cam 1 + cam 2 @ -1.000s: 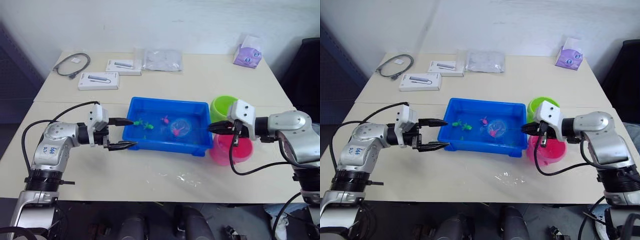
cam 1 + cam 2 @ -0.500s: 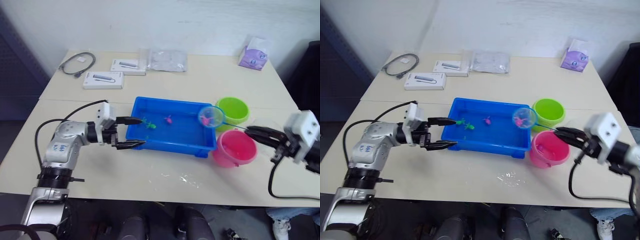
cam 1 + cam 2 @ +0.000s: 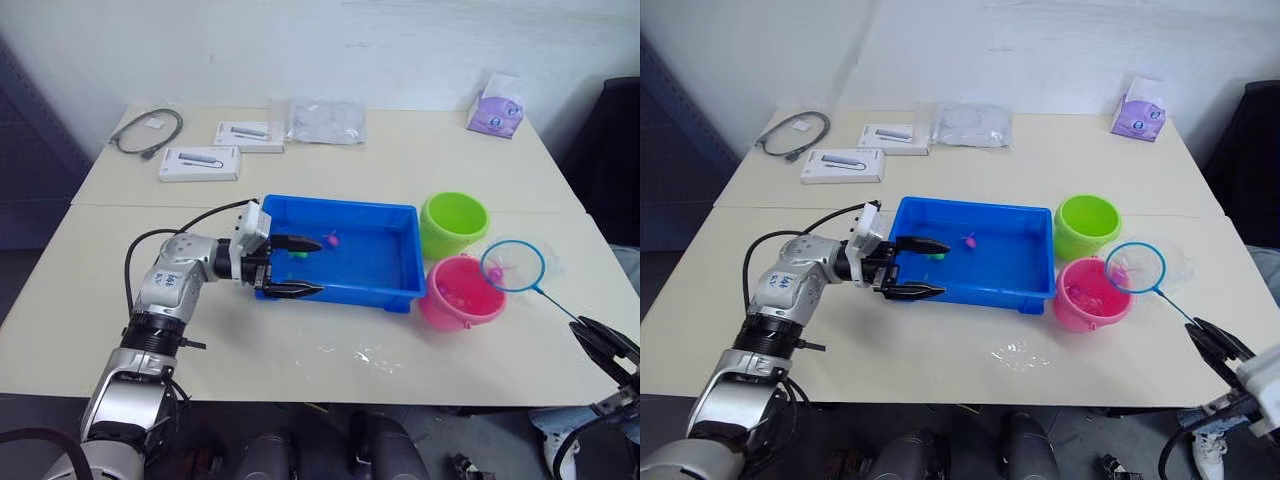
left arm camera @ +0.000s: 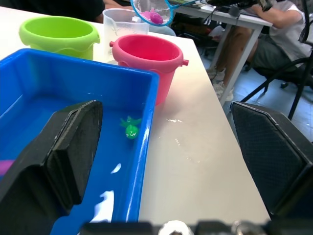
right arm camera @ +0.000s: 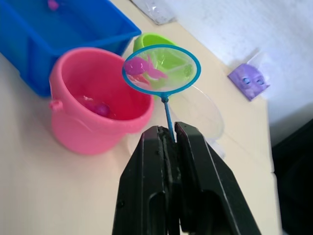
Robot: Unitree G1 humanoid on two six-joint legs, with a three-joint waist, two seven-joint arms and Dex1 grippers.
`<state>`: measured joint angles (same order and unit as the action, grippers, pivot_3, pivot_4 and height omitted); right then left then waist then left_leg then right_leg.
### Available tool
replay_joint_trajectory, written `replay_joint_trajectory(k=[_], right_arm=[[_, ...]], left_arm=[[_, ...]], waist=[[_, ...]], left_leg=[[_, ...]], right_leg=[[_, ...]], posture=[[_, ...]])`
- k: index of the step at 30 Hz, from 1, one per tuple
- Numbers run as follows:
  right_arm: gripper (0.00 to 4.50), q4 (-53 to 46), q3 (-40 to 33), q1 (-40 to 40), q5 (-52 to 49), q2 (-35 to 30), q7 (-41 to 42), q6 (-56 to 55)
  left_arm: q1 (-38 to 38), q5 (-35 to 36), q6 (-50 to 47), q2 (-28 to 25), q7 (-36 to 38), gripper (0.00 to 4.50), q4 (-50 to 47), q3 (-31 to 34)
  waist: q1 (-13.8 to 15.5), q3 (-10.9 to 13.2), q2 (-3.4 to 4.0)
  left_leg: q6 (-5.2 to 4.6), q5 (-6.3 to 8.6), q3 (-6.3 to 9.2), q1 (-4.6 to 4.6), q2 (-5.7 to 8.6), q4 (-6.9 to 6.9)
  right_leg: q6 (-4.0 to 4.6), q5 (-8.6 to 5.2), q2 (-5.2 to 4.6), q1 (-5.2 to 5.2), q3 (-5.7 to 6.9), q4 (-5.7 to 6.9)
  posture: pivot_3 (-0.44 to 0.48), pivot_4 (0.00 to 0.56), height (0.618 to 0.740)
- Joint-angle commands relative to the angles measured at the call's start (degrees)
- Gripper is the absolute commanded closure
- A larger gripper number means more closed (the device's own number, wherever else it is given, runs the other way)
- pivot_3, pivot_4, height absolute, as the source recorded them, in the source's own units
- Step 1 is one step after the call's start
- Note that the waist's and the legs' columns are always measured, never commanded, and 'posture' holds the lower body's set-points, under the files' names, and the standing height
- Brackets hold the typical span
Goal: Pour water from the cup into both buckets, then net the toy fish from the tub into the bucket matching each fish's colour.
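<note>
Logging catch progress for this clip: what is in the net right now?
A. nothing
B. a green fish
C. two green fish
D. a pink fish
D: a pink fish lies in the mesh of the net, whose handle the right tool grips beside the pink bucket.

Left tool [image 3: 291, 267] spread wide (arm bent inward), right tool [image 5: 167, 134] clamped, extended
</note>
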<state>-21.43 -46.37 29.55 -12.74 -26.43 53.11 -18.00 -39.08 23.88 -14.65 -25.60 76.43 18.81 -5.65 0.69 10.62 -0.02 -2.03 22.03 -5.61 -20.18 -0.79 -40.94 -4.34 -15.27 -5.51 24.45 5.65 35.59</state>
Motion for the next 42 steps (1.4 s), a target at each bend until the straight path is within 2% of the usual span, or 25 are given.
replay_joint_trajectory(k=[1, 10, 20, 23, 29, 32, 35, 37, 42], right_arm=[[4.50, 4.10, -0.09, -0.18, 8.59, -0.63, -4.71, -14.45], [4.50, 12.16, -1.11, -3.33, 30.31, -3.57, -22.68, -32.61], [4.50, 12.21, -1.67, -3.73, 58.73, -8.68, -44.15, -40.24], [4.50, 12.02, -0.74, -2.67, 62.97, -10.09, -49.76, -40.42], [4.50, 10.96, 0.36, -1.80, 64.72, -12.16, -54.99, -36.84], [4.50, 11.19, 2.71, -1.38, 52.55, -13.86, -50.85, -33.68], [4.50, 6.23, 12.34, 0.74, 25.71, -17.73, -39.90, -25.10], [4.50, 0.99, 18.46, 1.78, 7.31, -19.75, -32.35, -15.27], [4.50, -9.26, 24.83, -7.32, -13.69, -22.38, -27.84, 6.01]], left_arm=[[-0.88, 0.42, -0.69, 0.48, 0.98, 0.03, -0.84, -0.23], [0.55, 0.08, -0.30, 1.08, 0.66, 0.03, -1.89, -0.15], [2.09, -0.36, 2.28, 2.27, -1.72, 0.03, -1.79, 0.64], [1.93, -0.79, 3.58, 2.52, -2.39, 0.03, -1.34, 0.84], [2.12, -1.26, 6.40, 3.11, -4.32, 0.03, -0.63, 1.45], [2.14, -1.22, 6.78, 2.96, -4.56, 0.03, -0.26, 1.68], [2.67, -0.69, 6.23, 1.56, -5.04, 0.03, -0.03, 3.22], [3.34, -0.43, 5.84, 0.07, -5.09, 0.03, 0.10, 4.52], [6.01, 0.39, 4.47, -3.62, -6.74, 0.03, -0.54, 8.56]], waist=[[-0.29, 0.00, -0.01], [-0.73, 0.00, 0.00], [-0.62, -0.01, 0.02], [-0.68, -0.01, 0.01], [-0.78, -0.01, 0.01], [-0.82, -0.01, 0.01], [-1.04, 0.00, 0.01], [-1.18, 0.00, 0.01], [-0.87, 0.00, 0.00]], left_leg=[[0.00, 0.00, 0.01, 0.01, -0.02, 0.00], [0.06, -0.03, 0.02, 0.02, -0.02, 0.00], [0.09, -0.05, 0.02, 0.00, -0.02, -0.02], [0.11, -0.06, 0.03, -0.01, -0.02, 0.00], [0.15, -0.09, 0.02, 0.01, -0.03, 0.00], [0.14, -0.09, 0.03, 0.01, -0.04, 0.00], [0.12, -0.11, 0.02, 0.04, -0.06, 0.00], [0.12, -0.11, 0.03, 0.07, -0.11, 0.02], [0.07, -0.08, 0.14, 0.05, -0.16, -0.05]], right_leg=[[0.00, 0.00, 0.00, 0.00, -0.01, 0.00], [0.06, -0.03, -0.08, 0.03, -0.05, 0.05], [0.07, -0.04, -0.09, 0.03, -0.08, 0.06], [0.08, -0.05, -0.07, 0.03, -0.08, 0.04], [0.08, -0.05, -0.04, 0.03, -0.12, 0.06], [0.08, -0.05, -0.02, 0.03, -0.13, 0.06], [0.09, -0.05, -0.02, 0.02, -0.14, 0.06], [0.10, -0.06, -0.02, 0.01, -0.14, 0.10], [0.15, -0.08, -0.10, 0.01, -0.01, 0.17]], posture=[[0.000, 0.150, 0.740], [0.000, 0.150, 0.740], [0.000, 0.150, 0.740], [0.000, 0.150, 0.740], [0.000, 0.150, 0.740], [0.000, 0.150, 0.740], [0.000, 0.150, 0.740], [0.000, 0.150, 0.740], [0.000, 0.150, 0.740]])
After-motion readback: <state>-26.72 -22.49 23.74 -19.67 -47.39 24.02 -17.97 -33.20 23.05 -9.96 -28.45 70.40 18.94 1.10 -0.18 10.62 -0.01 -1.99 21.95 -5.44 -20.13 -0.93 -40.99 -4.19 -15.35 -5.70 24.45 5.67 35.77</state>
